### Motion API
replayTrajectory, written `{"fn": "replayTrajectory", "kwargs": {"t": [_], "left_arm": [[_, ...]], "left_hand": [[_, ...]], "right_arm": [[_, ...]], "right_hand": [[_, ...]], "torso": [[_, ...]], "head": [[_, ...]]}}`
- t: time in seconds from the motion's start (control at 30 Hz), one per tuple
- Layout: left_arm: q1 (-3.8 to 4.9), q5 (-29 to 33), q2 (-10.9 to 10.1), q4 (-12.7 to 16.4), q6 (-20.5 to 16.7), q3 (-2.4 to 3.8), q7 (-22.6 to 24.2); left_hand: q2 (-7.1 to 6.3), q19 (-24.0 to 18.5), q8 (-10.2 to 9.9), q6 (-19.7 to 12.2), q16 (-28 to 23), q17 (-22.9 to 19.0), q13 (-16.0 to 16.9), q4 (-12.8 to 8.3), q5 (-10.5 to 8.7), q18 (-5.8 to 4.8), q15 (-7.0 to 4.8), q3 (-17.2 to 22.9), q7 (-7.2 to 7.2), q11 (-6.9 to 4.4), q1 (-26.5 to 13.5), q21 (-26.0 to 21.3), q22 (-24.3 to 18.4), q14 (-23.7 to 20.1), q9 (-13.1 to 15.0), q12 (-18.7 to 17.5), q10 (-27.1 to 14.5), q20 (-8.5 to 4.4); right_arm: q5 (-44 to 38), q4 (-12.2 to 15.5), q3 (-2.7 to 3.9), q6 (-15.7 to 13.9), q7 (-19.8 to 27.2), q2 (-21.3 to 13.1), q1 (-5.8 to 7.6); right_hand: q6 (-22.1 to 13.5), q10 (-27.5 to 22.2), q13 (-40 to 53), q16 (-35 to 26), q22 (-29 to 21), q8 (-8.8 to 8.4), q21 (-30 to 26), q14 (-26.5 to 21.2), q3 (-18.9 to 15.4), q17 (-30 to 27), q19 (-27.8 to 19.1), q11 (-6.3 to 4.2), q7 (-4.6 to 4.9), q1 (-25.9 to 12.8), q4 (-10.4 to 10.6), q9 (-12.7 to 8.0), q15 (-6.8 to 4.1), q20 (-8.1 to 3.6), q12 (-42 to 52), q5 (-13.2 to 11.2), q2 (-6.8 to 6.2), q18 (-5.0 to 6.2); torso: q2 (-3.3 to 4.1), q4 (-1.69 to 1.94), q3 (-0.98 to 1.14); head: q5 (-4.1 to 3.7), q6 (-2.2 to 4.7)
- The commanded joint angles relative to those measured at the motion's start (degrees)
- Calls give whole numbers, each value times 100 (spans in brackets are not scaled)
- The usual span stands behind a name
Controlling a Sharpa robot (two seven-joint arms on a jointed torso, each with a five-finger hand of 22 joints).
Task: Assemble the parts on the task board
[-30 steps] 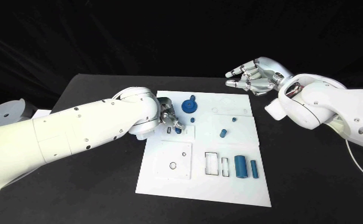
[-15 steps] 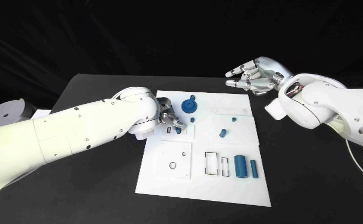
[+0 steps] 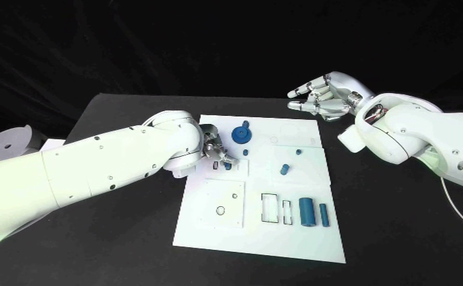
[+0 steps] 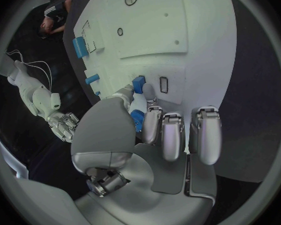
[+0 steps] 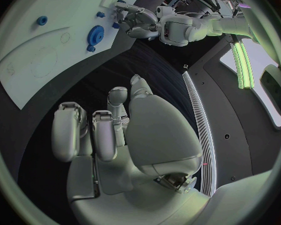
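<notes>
The left hand (image 3: 214, 150) hovers over the white board's (image 3: 290, 239) left side, pinching a small blue peg (image 4: 138, 83). A blue gear (image 3: 241, 136) sits farther back; two blue cylinders (image 3: 308, 211) lie near. The right hand (image 3: 326, 97) hovers beyond the board's far right corner, fingers curled, empty.

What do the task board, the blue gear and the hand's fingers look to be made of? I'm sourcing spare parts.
Task board: seemingly matte white plastic or coated sheet, flat and glare-free. Blue gear: probably moulded or printed plastic, uniform dull blue. Left hand fingers: seemingly metal, silver with a soft satin sheen.
</notes>
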Motion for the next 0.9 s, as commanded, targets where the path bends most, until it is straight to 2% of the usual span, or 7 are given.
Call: {"fn": "replayTrajectory", "kwargs": {"t": [0.03,0.33,0.57,0.67,0.73,0.8,0.9], "left_arm": [[-13,34,-11,15,99,-6,-277],[-13,34,-72,89,-59,28,-273],[-12,70,-165,218,-189,90,-270],[-4,141,-251,311,-168,191,-273],[31,226,-328,361,-55,298,-272],[97,361,-390,363,96,369,-269],[252,513,-447,267,436,430,-258]], "left_hand": [[75,554,-28,43,18,1508,157,12,-15,-97,-46,-173,1,0,-55,24,1351,604,13,29,52,-40],[274,565,-27,49,18,1508,187,27,-28,-103,-53,-923,-10,-7,-400,39,1377,604,45,46,67,-46],[374,565,-19,47,18,1508,186,37,-229,-103,-57,-1397,-12,-10,-583,38,1378,604,71,38,67,-50],[383,561,-24,32,18,1508,126,33,-238,-100,-57,-1439,-8,-8,-573,31,1368,604,73,-20,37,-51],[393,548,-50,-59,18,1508,4,29,-240,-92,-44,-1504,20,15,-457,10,1337,604,79,-142,-41,-42],[414,505,-120,-193,18,1508,-101,23,-237,-67,-15,-1528,71,55,-315,-59,1236,604,57,-249,-121,-21],[419,429,-326,-467,18,1508,-313,-9,-219,-25,54,-1481,183,147,-45,-182,1063,604,-59,-460,-279,33]], "right_arm": [[-2,2,0,52,53,4,-4],[1,-27,0,47,56,14,-4],[5,-66,0,52,61,33,-4],[6,-93,0,57,64,45,-4],[6,-117,0,61,65,54,-5],[6,-136,-2,64,66,63,-6],[7,-164,-5,68,67,77,-8]], "right_hand": [[18,-47,-7,-20,-12,23,-27,429,-41,870,-25,-7,-5,-52,6,4,-2,-2,-16,-26,18,57],[17,-48,-19,-27,-24,23,-37,427,-89,865,-29,-5,-4,-101,31,5,1,1,-19,-77,18,59],[16,-51,-30,-37,-34,23,-45,425,-120,856,-33,-3,-3,-126,43,5,2,2,-24,-121,22,61],[16,-49,-28,-38,-35,23,-47,425,-125,856,-33,-3,-3,-130,44,5,2,2,-19,-130,23,61],[16,-49,-27,-38,-36,23,-47,425,-126,856,-33,-3,-3,-131,44,5,2,2,-17,-133,23,61],[16,-49,-27,-38,-36,23,-47,425,-126,856,-33,-3,-3,-131,44,5,2,2,-17,-133,23,61],[16,-49,-27,-38,-36,23,-47,425,-126,856,-33,-3,-3,-131,44,5,2,2,-17,-133,23,61]], "torso": [[4,-2,0],[2,-2,-3],[2,-2,0],[-1,-3,-4],[-1,0,3],[-3,1,6],[-3,-1,7]], "head": [[-1,-4],[-10,5],[-13,24],[-19,35],[-24,49],[-25,58],[-26,78]]}}
